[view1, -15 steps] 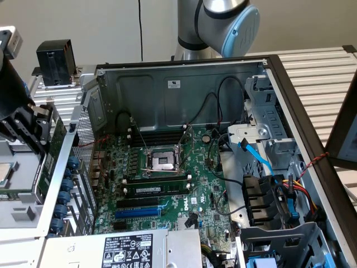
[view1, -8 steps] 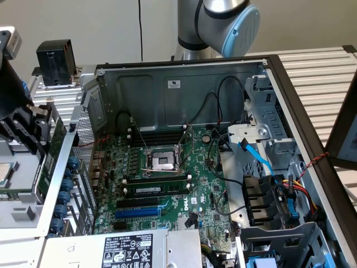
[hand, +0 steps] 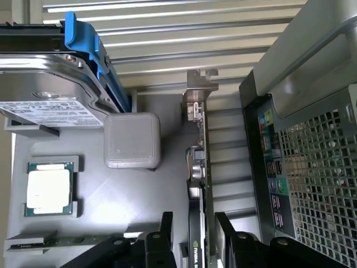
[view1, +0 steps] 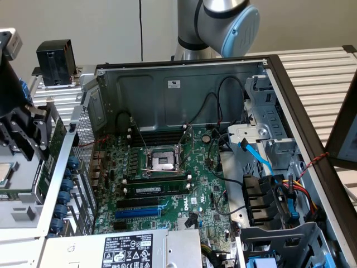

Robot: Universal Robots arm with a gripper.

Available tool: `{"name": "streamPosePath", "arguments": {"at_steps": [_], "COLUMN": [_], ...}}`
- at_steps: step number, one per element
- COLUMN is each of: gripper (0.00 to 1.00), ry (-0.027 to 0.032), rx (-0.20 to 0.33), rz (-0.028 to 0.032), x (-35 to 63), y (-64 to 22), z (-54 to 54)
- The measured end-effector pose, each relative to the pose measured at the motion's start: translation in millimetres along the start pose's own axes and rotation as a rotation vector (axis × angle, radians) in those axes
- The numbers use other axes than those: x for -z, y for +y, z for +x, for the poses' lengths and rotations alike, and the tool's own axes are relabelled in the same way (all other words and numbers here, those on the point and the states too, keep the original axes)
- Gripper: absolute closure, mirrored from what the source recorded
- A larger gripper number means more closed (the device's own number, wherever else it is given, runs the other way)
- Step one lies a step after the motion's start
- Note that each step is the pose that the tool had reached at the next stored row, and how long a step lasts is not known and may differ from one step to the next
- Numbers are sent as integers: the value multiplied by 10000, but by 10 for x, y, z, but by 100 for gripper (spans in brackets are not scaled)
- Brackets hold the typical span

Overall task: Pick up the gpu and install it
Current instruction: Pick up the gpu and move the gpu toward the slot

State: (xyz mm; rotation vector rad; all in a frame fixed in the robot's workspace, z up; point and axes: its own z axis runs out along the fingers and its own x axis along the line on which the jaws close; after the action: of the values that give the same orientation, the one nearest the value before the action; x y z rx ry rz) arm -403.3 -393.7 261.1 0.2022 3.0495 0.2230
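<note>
The gpu (hand: 197, 167) stands on edge in a grey parts tray (hand: 139, 190), outside the computer case. Its long silver bracket (hand: 196, 95) points away from me, and its black fan shroud (hand: 195, 248) lies between my fingertips. My gripper (hand: 194, 223) is open and straddles the card, one black finger (hand: 167, 223) on each side with small gaps showing. In the exterior view my gripper (view1: 25, 131) hangs over the tray at the exterior view's left, just outside the case wall. The large green motherboard (view1: 167, 184) lies in the open case with its expansion slots (view1: 139, 212) bare.
On the tray lie a hard drive with blue rails (hand: 50, 84), a grey cube (hand: 132, 139), a CPU (hand: 49, 192) and a RAM stick (hand: 61, 241). The case's perforated rear panel (hand: 312, 167) stands close beside the gpu. Cables and drive bays (view1: 268, 195) crowd the case's right side.
</note>
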Motion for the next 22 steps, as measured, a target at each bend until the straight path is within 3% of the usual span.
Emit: {"name": "streamPosePath", "arguments": {"at_steps": [1,2,4,6,10,15,17,20,21,22], "gripper": [57,57,57,57,57,57,57,57,57,57], "ry": [-27,-48,-97,-149,-166,-198,-220,-226,-226,-242], "rx": [17,29,48,58,61,55,46,-19,-69,-160], "rz": [184,319,492,531,532,414,286,-1,-62,-63], "x": [0,-1,-8,-29,-91,-132,-141,-153,-162,-174], "y": [0,0,1,3,20,27,26,24,22,20], "z": [0,0,-3,-7,-13,-9,-10,-9,-8,-8]}}
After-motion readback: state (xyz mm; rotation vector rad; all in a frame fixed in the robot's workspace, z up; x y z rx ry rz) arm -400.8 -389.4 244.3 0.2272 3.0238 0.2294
